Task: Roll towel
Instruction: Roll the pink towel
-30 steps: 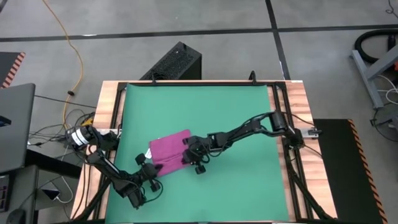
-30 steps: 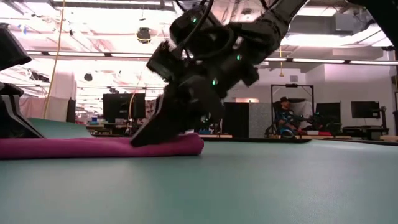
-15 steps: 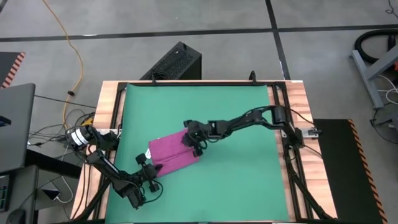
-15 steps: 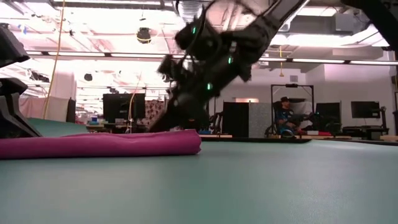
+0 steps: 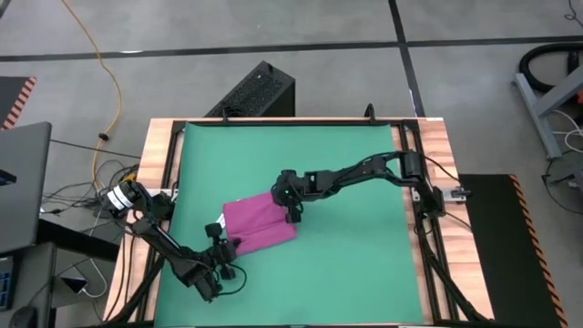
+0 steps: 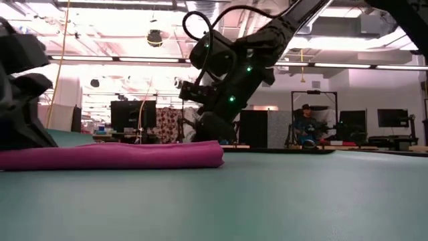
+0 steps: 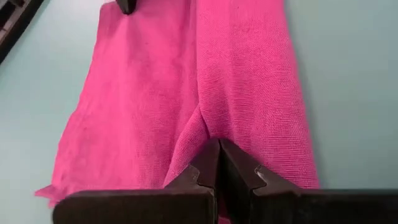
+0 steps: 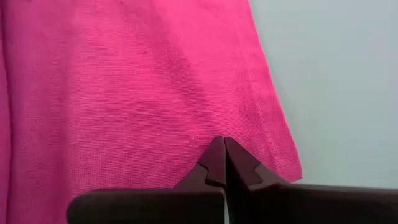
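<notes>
Towel: the towel (image 5: 259,223) lies flat on the green mat (image 5: 346,173), a little toward the left arm's side of the middle. It is magenta-pink, and in the left wrist view (image 7: 205,81) a raised fold runs along its length. From bench height (image 6: 114,156) it reads as a low, thick strip with a rounded end.

Left hand: the left hand (image 5: 221,248) sits at the towel's near-left corner, low on the mat. In the left wrist view its two dark fingers (image 7: 239,171) are pressed together tip to tip (image 7: 219,163), and their tips meet right at the base of the fold. The cloth puckers up to that point, so the hand appears to be pinching the towel there, though the pinched cloth itself is hidden between the fingers.

Right hand: the right hand (image 5: 290,194) is at the towel's far-right corner, the arm reaching in from the right edge of the bench (image 5: 446,164). In the right wrist view its fingers (image 8: 245,168) are pressed together (image 8: 224,160), over the cloth (image 8: 137,81) close to its edge. No cloth shows between the tips, and whether they touch the towel cannot be told. In the low view the hand (image 6: 212,128) stands just behind the towel's rounded end.

Mat: the green mat covers most of the bench top, with wooden strips bare along both sides.
</notes>
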`<act>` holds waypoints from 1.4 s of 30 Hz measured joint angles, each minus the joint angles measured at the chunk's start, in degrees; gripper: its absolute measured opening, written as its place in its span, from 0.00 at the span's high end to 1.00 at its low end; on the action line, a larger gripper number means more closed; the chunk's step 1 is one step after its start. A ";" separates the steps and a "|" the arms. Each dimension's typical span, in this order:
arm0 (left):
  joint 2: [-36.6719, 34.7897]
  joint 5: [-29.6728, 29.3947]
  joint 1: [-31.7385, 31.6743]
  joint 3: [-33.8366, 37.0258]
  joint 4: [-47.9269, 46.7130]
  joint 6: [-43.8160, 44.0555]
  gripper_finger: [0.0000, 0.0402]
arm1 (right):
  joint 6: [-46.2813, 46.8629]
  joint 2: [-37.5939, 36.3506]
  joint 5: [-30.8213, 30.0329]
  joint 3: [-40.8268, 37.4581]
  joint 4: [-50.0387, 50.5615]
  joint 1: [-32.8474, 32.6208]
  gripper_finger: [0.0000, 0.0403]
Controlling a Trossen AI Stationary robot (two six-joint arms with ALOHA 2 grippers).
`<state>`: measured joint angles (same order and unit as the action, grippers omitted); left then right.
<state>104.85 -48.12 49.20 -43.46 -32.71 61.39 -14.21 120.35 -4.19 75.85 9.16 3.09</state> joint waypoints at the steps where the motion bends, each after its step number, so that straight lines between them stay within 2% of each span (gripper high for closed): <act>1: -0.14 0.12 -0.60 -0.22 -0.07 -1.56 1.00 | 0.99 -0.05 -1.01 0.01 1.37 -0.57 0.97; 5: -1.72 -0.46 -3.03 -0.72 0.52 -8.87 1.00 | 4.70 0.01 -6.24 -0.04 5.68 -2.94 0.97; 11: -5.16 -0.66 -6.89 0.10 0.85 -20.49 1.00 | 12.61 0.09 -10.44 -0.19 11.02 -7.07 0.97; 19: -5.64 1.16 -8.59 2.56 13.49 -31.10 1.00 | 23.98 0.13 -18.56 -0.21 20.56 -14.47 0.97; 24: -5.41 1.62 -8.71 2.64 22.08 -35.87 1.00 | 25.32 -1.00 -25.65 -0.39 23.61 -17.62 0.97; 29: -5.41 2.95 -8.71 2.64 25.42 -36.75 1.00 | 26.39 -6.99 -24.83 -1.13 27.99 -18.89 0.97; 33: -5.41 3.11 -8.71 2.64 25.75 -36.39 1.00 | 26.42 -15.65 -25.56 -3.25 26.57 -21.23 0.97; 37: -5.41 3.11 -8.71 2.64 26.26 -35.96 1.00 | 26.35 -22.17 -26.36 -8.67 22.40 -25.03 0.97; 39: -5.41 3.02 -8.71 2.64 26.29 -35.26 1.00 | 26.37 -25.90 -26.50 -12.28 17.26 -27.74 0.96; 42: -5.41 3.15 -8.80 2.62 27.42 -34.22 1.00 | 26.36 -29.88 -26.50 -19.47 1.92 -32.40 0.92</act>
<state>99.44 -44.97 40.41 -40.84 -5.29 27.17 12.15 90.47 -30.69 56.38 11.08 -29.31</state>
